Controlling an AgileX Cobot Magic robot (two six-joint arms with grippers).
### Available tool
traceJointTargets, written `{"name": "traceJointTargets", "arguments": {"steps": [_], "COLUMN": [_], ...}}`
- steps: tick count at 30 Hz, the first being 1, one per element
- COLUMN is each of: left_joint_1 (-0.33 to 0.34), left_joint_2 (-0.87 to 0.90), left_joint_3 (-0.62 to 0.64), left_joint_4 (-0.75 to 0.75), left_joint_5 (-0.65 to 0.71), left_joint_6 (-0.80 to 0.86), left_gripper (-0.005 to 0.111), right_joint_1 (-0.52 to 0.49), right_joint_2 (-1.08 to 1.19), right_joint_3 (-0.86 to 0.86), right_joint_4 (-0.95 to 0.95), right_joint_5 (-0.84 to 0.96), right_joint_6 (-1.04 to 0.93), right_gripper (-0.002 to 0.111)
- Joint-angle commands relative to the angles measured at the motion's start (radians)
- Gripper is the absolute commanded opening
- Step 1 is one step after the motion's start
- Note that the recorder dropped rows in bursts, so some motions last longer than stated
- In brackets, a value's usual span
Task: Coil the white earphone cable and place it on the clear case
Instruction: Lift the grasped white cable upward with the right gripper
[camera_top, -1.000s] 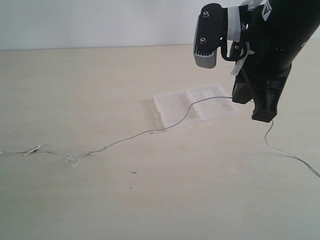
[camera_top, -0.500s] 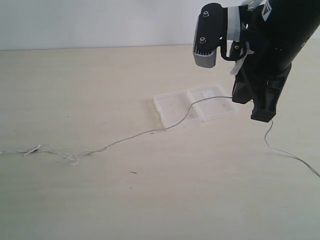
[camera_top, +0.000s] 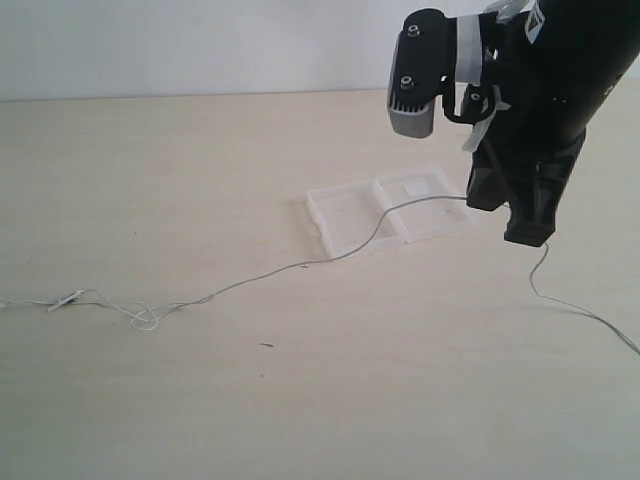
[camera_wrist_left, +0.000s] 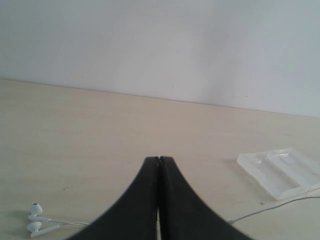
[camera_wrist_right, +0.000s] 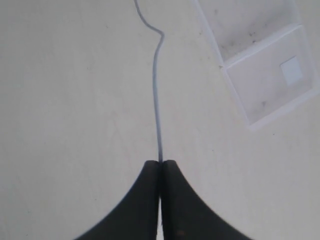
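The white earphone cable (camera_top: 240, 283) trails across the table from a tangle and inline piece at the left (camera_top: 145, 318), rises over the clear case (camera_top: 345, 215) and runs into my right gripper (camera_top: 505, 215). That gripper is shut on the cable just right of the case, and a loose end hangs below it (camera_top: 570, 305). In the right wrist view the cable (camera_wrist_right: 156, 100) leaves the shut gripper (camera_wrist_right: 160, 163), with the case (camera_wrist_right: 260, 85) and its white patch (camera_wrist_right: 291, 70) beside it. My left gripper (camera_wrist_left: 159, 159) is shut and empty. The earbuds (camera_wrist_left: 35, 223), the case (camera_wrist_left: 280, 172) and a stretch of cable (camera_wrist_left: 270, 206) lie around it.
The table is a pale wooden top (camera_top: 300, 400) with a white wall behind it. A small dark speck (camera_top: 267, 345) lies near the front. The right arm's black body (camera_top: 540, 90) and its grey camera (camera_top: 415, 80) hang over the far right of the case.
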Motion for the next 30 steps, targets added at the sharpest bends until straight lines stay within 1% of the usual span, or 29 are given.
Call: {"name": "traceJointTargets", "arguments": {"steps": [1, 10, 20, 30], "left_joint_1": [0.0, 0.0, 0.0, 0.0], "left_joint_2": [-0.006, -0.006, -0.006, -0.006], "left_joint_3": [-0.001, -0.001, -0.001, -0.001], "left_joint_4": [-0.006, -0.006, -0.006, -0.006], "left_joint_5": [-0.005, -0.005, -0.005, -0.005], "left_joint_6": [-0.002, -0.002, -0.002, -0.002], "left_gripper": [0.0, 0.0, 0.0, 0.0], "right_joint_1": [0.001, 0.001, 0.001, 0.001], "right_joint_2": [-0.008, -0.008, -0.01, -0.022], "right_joint_3": [-0.007, -0.012, -0.171, -0.292], "right_joint_4": [-0.002, -0.009, -0.019, 0.002], "right_joint_5": [0.006, 0.035, 0.052, 0.052], "right_joint_6": [0.005, 0.006, 0.014, 0.01], "right_gripper": [0.0, 0.0, 0.0, 0.0]}}
